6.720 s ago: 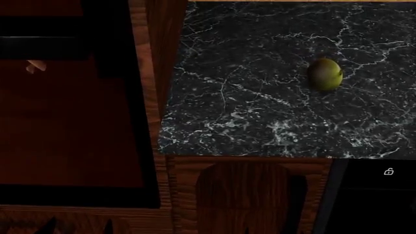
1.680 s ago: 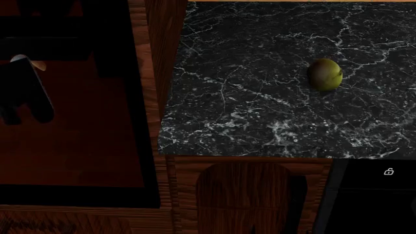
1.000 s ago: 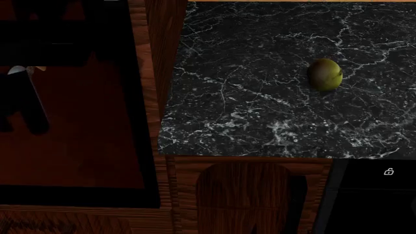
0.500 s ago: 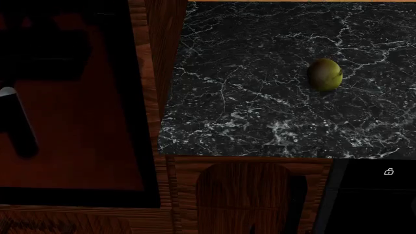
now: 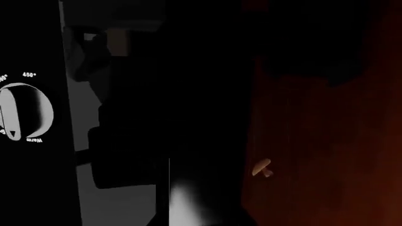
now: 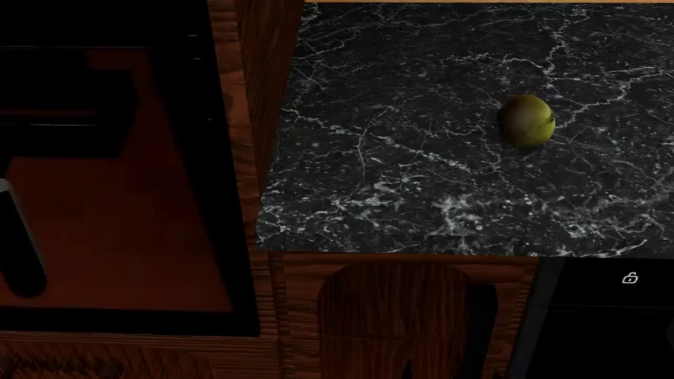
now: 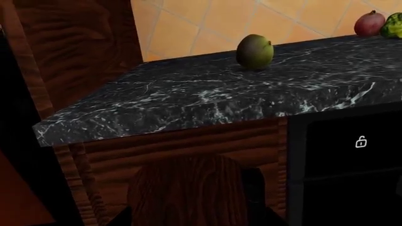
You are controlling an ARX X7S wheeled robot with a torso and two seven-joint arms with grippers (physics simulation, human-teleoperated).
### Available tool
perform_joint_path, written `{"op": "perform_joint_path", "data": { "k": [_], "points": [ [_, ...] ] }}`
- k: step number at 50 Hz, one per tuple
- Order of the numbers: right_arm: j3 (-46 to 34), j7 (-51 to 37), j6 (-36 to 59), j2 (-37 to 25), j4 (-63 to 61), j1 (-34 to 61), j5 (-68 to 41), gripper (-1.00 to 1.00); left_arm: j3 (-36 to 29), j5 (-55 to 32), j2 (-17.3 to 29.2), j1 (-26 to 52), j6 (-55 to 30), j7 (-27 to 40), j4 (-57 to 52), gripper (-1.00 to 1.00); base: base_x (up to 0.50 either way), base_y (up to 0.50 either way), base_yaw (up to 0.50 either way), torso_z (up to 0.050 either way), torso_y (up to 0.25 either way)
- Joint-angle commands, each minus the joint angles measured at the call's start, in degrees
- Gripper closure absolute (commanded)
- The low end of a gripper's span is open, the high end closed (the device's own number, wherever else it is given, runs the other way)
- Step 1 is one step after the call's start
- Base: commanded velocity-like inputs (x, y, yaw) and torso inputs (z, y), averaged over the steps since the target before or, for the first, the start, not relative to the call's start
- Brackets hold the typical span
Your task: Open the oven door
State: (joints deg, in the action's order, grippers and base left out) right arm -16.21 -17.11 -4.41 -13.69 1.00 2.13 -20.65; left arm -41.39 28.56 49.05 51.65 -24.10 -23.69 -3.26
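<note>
Overhead, the oven door [image 6: 116, 197] filled the left part of the head view, its black frame running down its right side and across its near edge around glossy reddish-brown glass. A dark horizontal bar crossed the upper part of the panel. Only a dark, rounded piece of the left gripper [image 6: 19, 257] showed at the view's left border, lying over the glass; whether its fingers were apart or together could not be told. The left wrist view was mostly black, with a white oven knob [image 5: 24, 112] marked "Warm" and "450°" on a black panel, and reddish glass [image 5: 326, 141] on the other side.

A strip of brown wood [image 6: 245, 118] separated the door's right frame from the black marble surface [image 6: 421, 181]. That surface had a straight near edge above a wooden cabinet front [image 6: 395, 316]. A green-yellow fruit [image 6: 526, 120] sat alone on the surface, well apart from the door and from the near edge, with bare marble all around it. In the right wrist view a red fruit [image 7: 369, 23] and a green one [image 7: 394, 24] sat touching at the far end of the surface, against an orange tiled wall [image 7: 207, 23]. Below the surface stood a black appliance front [image 7: 345, 160] with a small lock icon [image 7: 360, 141]. The right gripper's dark fingertips showed apart at the bottom edge of the right wrist view.
</note>
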Motion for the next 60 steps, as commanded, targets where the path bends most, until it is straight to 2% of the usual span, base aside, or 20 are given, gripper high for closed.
{"op": "perform_joint_path", "data": {
  "k": [1,40,60],
  "points": [
    [-0.23,-0.43,0.49,-0.39,-1.24,-0.16,-0.43,-1.00,-0.90,-6.80,2.38,-5.26,-3.98,-0.43,-7.05,1.00,0.00,0.00,0.00,0.000,0.000],
    [-0.81,-1.52,1.05,-1.57,-4.47,-0.54,-1.43,-1.00,3.76,-10.32,12.46,-22.58,-12.46,5.20,-28.51,1.00,0.00,0.00,0.00,0.000,0.000],
    [-1.30,-1.71,0.83,-1.75,-4.72,-0.50,-1.75,-1.00,5.67,-12.10,16.54,-30.73,-15.38,9.59,-35.84,1.00,0.00,0.00,0.00,0.000,0.000]
  ]
}}
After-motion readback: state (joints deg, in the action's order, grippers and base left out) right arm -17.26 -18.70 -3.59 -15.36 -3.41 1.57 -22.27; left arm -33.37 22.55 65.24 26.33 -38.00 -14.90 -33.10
